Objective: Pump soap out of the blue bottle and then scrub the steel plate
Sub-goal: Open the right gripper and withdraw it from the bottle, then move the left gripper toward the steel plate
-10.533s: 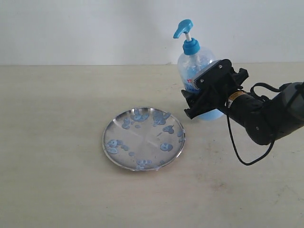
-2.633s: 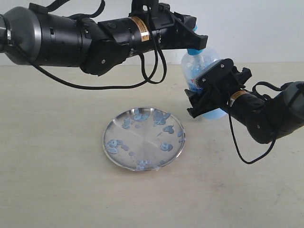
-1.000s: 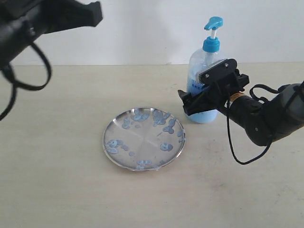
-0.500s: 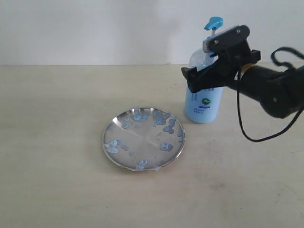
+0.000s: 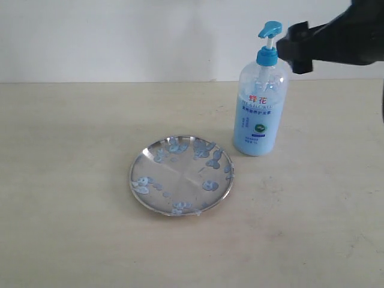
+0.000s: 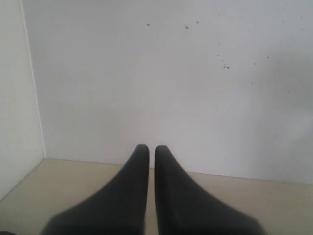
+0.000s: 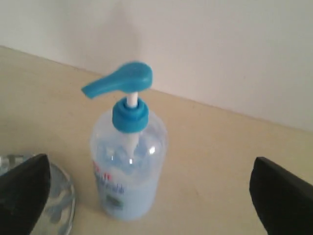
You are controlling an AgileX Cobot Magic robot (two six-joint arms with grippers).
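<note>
The blue bottle (image 5: 259,105) stands upright on the table, right of and behind the steel plate (image 5: 183,174); nothing touches it. Pale blue soap (image 5: 210,185) dots the plate in blobs. My right gripper (image 5: 300,47) hangs blurred at the upper right, level with the pump head (image 5: 269,29) and apart from it. In the right wrist view the gripper (image 7: 149,164) is wide open, with the bottle (image 7: 128,171) below and between its fingers (image 7: 27,188), and a bit of plate rim (image 7: 66,203) showing. My left gripper (image 6: 151,148) is shut on nothing and faces the wall.
A beige tabletop (image 5: 72,228) meets a white wall (image 5: 120,36) at the back. The left wrist view shows a wall corner (image 6: 32,98) at one side. No other objects are in view.
My right gripper has let go of the bottle and risen up and to the right. The bottle now stands alone. The left arm has left the exterior view.
</note>
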